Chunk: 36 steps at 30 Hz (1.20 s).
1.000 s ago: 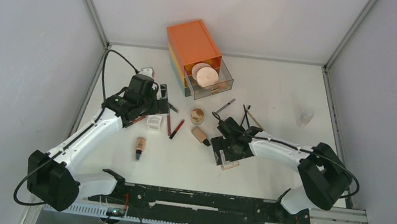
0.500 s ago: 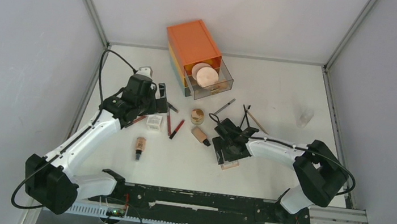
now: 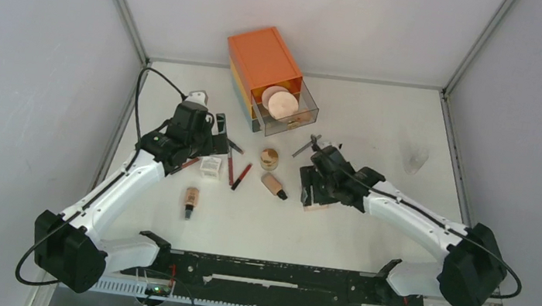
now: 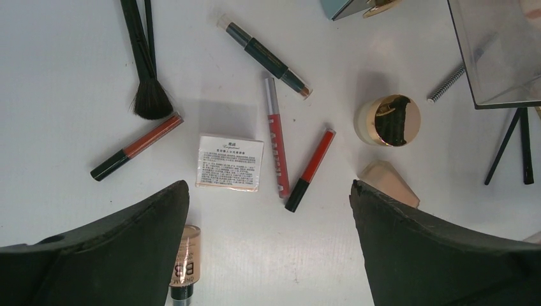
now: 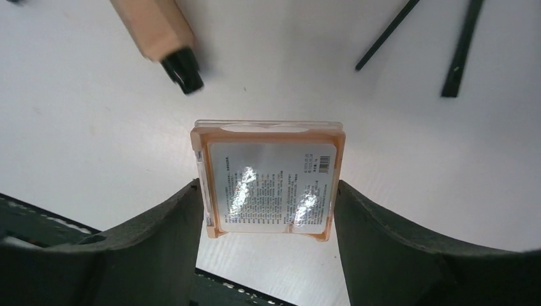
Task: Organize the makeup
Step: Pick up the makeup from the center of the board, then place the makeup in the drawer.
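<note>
Both arms wear glossy white shells on their links, joined by bulky matte black joint housings. On the left arm [image 3: 119, 189] a thin black cable [image 3: 137, 97] loops out at 11 o'clock from the wrist. The right arm [image 3: 416, 216] has the same white-and-black build, with a large black base block. The left gripper [image 4: 268, 185] and right gripper [image 5: 266, 185] each show two broad, matte black, faintly grainy fingers with curved inner edges.
</note>
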Each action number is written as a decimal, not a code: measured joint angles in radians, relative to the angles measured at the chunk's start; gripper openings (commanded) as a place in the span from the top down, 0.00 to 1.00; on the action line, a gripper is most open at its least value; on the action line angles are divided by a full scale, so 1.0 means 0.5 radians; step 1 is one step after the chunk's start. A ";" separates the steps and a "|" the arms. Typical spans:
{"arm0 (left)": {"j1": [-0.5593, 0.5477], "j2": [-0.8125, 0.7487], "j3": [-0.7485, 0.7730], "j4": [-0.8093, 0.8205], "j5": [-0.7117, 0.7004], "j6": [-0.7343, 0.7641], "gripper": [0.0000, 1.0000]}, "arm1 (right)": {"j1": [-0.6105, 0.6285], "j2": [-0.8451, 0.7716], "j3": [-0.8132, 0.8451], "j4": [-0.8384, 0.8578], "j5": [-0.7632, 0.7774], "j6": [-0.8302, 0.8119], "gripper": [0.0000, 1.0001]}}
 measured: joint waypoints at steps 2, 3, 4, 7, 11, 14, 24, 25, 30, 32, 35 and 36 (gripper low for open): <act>0.000 0.000 0.000 0.000 -0.002 0.000 0.00 | -0.042 -0.063 0.098 -0.044 0.009 -0.008 0.40; 0.000 0.000 0.000 0.000 -0.002 0.000 0.00 | -0.060 -0.086 0.145 -0.055 0.014 -0.013 0.40; 0.000 0.000 0.000 -0.001 -0.005 0.000 0.00 | -0.083 -0.105 0.213 -0.073 0.016 -0.022 0.40; 0.000 0.000 0.000 0.000 -0.016 0.000 0.00 | -0.152 -0.116 0.478 -0.100 0.024 -0.061 0.41; 0.000 -0.004 0.000 0.000 -0.017 0.000 0.00 | -0.208 -0.073 0.842 -0.063 0.024 -0.117 0.41; 0.000 -0.018 0.000 -0.003 -0.024 0.000 0.00 | -0.229 0.036 1.101 0.004 0.022 -0.160 0.41; 0.000 -0.219 -0.002 -0.062 -0.089 -0.001 0.00 | -0.234 0.802 1.807 0.140 -0.043 -0.296 0.41; 0.000 -0.240 -0.003 -0.069 -0.098 -0.001 0.00 | -0.234 0.893 1.862 0.134 -0.054 -0.302 0.41; 0.000 -0.310 -0.005 -0.111 -0.137 -0.001 0.00 | -0.234 1.152 1.961 0.114 -0.094 -0.304 0.40; 0.000 -0.326 -0.006 -0.124 -0.144 -0.001 0.00 | -0.233 1.195 1.961 0.096 -0.108 -0.304 0.40; 0.000 -0.331 -0.006 -0.139 -0.154 -0.001 0.00 | -0.231 1.210 1.961 0.076 -0.108 -0.304 0.40; 0.000 -0.331 -0.006 -0.140 -0.156 -0.001 0.00 | -0.230 1.210 1.963 0.076 -0.107 -0.304 0.40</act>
